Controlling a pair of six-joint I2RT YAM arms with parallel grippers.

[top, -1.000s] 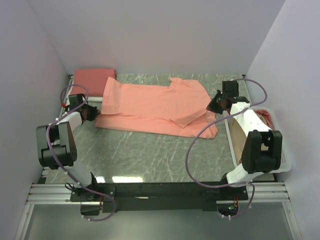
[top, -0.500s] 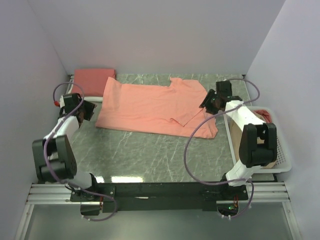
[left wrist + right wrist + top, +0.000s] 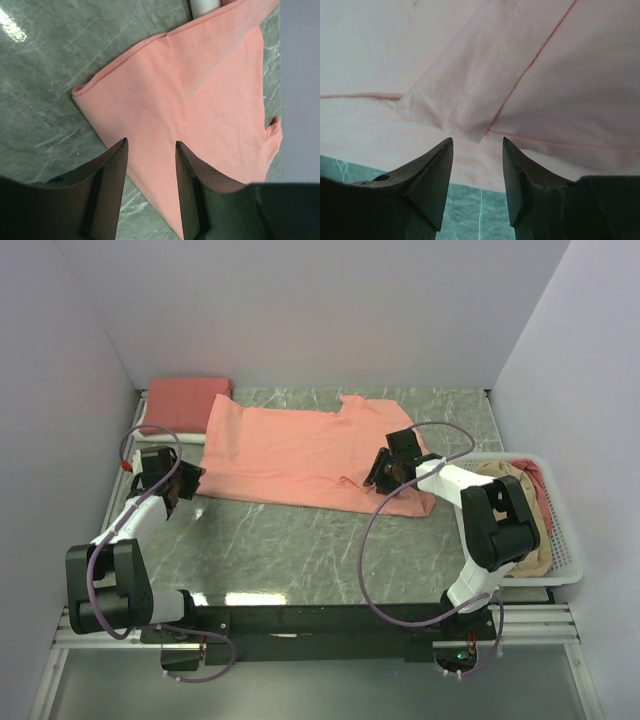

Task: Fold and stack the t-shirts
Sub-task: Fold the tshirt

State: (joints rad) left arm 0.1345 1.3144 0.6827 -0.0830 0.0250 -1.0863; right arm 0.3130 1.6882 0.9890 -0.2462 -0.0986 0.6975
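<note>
Since a second ago my right gripper (image 3: 383,472) has come inward from the basket (image 3: 562,540) side and now hangs at the folded sleeve (image 3: 480,85) of the spread salmon t-shirt (image 3: 290,452). The left gripper (image 3: 184,483) has moved to its near left corner. Both jaws stand apart and hold nothing. The shirt lies flat on the table (image 3: 300,540), and a folded t-shirt (image 3: 185,400) is at the far left.

Salmon-pink t-shirt (image 3: 300,455), green marbled table (image 3: 300,550), white lattice basket (image 3: 566,540)
</note>
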